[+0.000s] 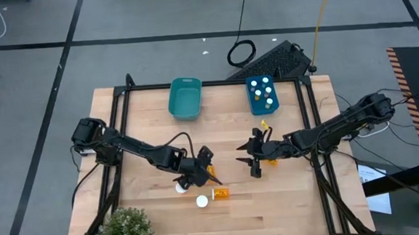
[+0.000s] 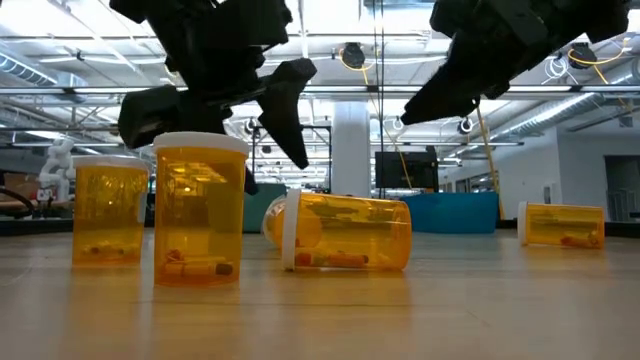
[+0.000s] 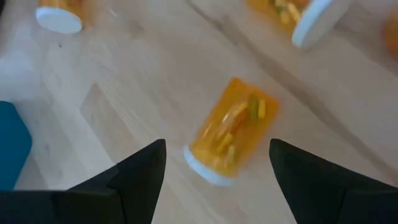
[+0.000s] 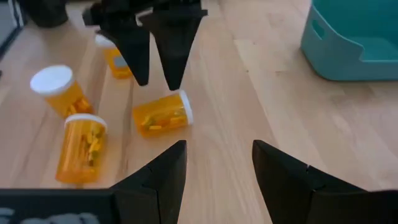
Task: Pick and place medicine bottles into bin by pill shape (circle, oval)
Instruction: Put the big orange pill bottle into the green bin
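Two bins stand at the table's (image 1: pixel 151 114) far edge: a teal bin (image 1: pixel 184 98), and a blue bin (image 1: pixel 263 94) holding about five white-capped bottles. On the table, the low view counts five orange bottles: two upright, three lying. The left hand (image 1: pixel 203 175) hovers, fingers wide, over a lying bottle (image 3: pixel 231 129). The right hand (image 1: pixel 256 160) hangs empty, fingers spread.

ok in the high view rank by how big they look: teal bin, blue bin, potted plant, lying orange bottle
1. Potted plant, though partly cut off by the frame
2. Teal bin
3. Blue bin, a little smaller than the teal bin
4. Lying orange bottle, far the smallest
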You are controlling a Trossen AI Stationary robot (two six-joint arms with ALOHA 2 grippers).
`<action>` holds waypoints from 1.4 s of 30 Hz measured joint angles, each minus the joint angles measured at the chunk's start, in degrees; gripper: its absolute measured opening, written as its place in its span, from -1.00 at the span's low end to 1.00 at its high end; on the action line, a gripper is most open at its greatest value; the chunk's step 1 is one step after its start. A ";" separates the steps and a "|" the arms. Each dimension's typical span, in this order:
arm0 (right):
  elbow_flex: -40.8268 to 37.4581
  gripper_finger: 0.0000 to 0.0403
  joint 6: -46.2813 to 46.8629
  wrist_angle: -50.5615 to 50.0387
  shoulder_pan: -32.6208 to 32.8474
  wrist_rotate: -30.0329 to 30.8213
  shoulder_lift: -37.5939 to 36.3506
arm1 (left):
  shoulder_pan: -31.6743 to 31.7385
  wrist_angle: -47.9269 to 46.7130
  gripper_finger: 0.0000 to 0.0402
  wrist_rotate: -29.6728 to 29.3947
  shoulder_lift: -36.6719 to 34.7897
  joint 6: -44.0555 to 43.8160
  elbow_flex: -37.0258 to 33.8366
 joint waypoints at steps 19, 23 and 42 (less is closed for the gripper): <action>-2.14 -0.12 0.00 8.10 -0.57 1.21 0.00 | 4.26 0.51 0.44 7.46 5.06 15.14 0.21; -2.14 -0.12 -0.17 7.72 -0.57 1.23 0.00 | 4.68 1.09 0.44 4.83 6.72 13.41 -0.04; -2.14 -0.12 -1.28 5.64 -0.44 0.99 0.00 | 5.73 0.81 0.44 5.31 6.64 -4.24 -0.02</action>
